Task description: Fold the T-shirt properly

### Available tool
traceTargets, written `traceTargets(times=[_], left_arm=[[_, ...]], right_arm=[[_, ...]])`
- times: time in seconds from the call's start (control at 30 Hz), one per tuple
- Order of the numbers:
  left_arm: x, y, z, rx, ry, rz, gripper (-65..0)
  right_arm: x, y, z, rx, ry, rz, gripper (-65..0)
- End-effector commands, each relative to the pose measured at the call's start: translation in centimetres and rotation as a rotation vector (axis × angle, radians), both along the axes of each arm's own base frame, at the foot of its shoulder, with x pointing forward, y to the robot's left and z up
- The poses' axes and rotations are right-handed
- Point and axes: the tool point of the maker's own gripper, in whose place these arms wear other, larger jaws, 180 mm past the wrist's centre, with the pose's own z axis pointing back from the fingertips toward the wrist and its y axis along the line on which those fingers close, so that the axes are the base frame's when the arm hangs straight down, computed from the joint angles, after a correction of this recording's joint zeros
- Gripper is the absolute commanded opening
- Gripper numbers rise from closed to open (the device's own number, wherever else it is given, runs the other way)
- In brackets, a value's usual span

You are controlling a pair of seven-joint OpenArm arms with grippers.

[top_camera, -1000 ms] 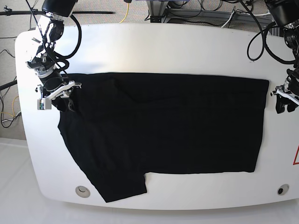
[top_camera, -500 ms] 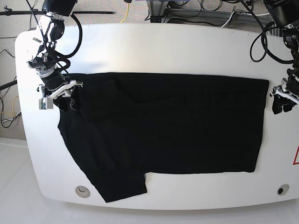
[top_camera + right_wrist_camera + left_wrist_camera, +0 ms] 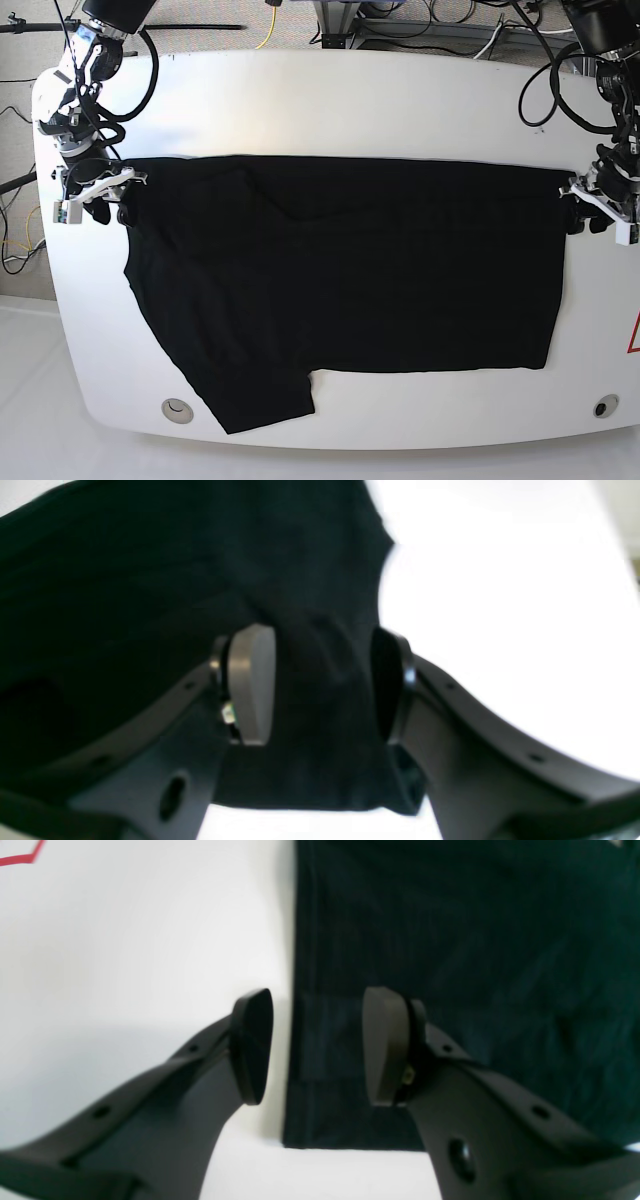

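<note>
One overhead view, two wrist close-ups.

The base camera looks steeply down on the whole white tabletop (image 3: pixel 330 100) from afar. Each wrist camera peers past its own fingers (image 3: pixel 252 1045) (image 3: pixel 250 680), close above opposite T-shirt (image 3: pixel 350 270) corners that the base view also shows.

Both arms are black, with thick black cables looping loosely beside their upper links. The right arm (image 3: pixel 85 60) carries pale silver-grey joint pieces near its wrist, and a small grey block with a green spot (image 3: pixel 63 212) hangs at its end. The left arm (image 3: pixel 612 80) ends in a white bracket (image 3: pixel 610 200). The left gripper (image 3: pixel 315 1045) has two dark grey, matte fingers that widen toward the base, each tipped with a flat oval pad (image 3: pixel 252 1045) and drilled with small round holes (image 3: pixel 460 1152). The right gripper (image 3: pixel 320 685) is shaped alike, though one pad (image 3: pixel 252 680) looks light grey and the other black.
</note>
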Motion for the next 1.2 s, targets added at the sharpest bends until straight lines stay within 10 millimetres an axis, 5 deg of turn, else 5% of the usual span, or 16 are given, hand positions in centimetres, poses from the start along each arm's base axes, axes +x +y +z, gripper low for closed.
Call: traceTargets(times=[0.0,0.5,0.9,1.17], left_arm=[[0.6,-0.4,1.8,0.046,-0.054,-0.044,-38.6],[-0.2,-0.5,0.8,-0.012,-0.052,-0.004,-39.3],[-1.0,1.2,-0.7,-0.031,-0.021,0.079,-38.6],[-0.8,0.7,-0.3,-0.016,-0.015,0.044,-35.9]], right_arm=[[0.4,-0.5,1.7,0.003,-0.058,-0.007,-35.2],[0.2,0.7,1.1,0.027,-0.039,0.024,-35.2],[-0.5,0.5,0.0,0.056,-0.023,0.013,-35.1],[-0.8,-2.2,-1.0,0.055,0.005,-0.034,-34.9]])
